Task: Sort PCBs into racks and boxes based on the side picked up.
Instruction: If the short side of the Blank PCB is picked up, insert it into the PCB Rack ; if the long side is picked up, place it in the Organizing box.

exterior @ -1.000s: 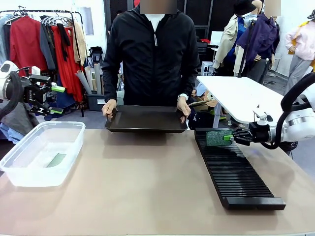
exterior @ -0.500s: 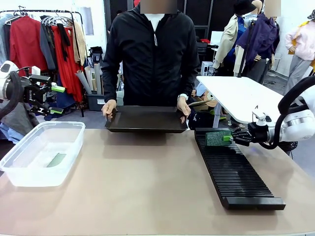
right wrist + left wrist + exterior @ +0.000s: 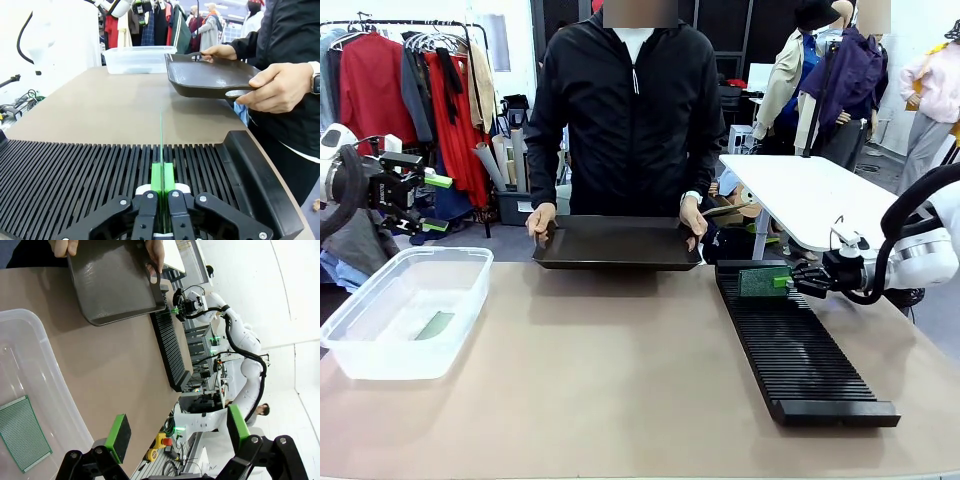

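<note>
My right gripper [image 3: 791,281] is shut on a green PCB [image 3: 762,281], held upright on edge over the far end of the black slotted rack [image 3: 800,345]. In the right wrist view the PCB [image 3: 161,135] shows as a thin green line between the shut fingertips [image 3: 162,186], lined up with a slot of the rack [image 3: 75,170]; whether it sits in the slot I cannot tell. My left gripper [image 3: 437,203] hangs open and empty at the far left, above the clear box [image 3: 410,310]. Another PCB [image 3: 24,432] lies flat in the box [image 3: 30,365], dotted face up.
A person at the far side holds a smooth black tray [image 3: 617,242] by both handles, one hand [image 3: 280,87] close to the rack's far end. A white table [image 3: 800,200] stands behind on the right. Bare tabletop [image 3: 610,360] lies between box and rack.
The right arm has shifted very slightly, with the board staying at almost the same spot over the rack's far end. The left arm, the tray and the box have not moved.
</note>
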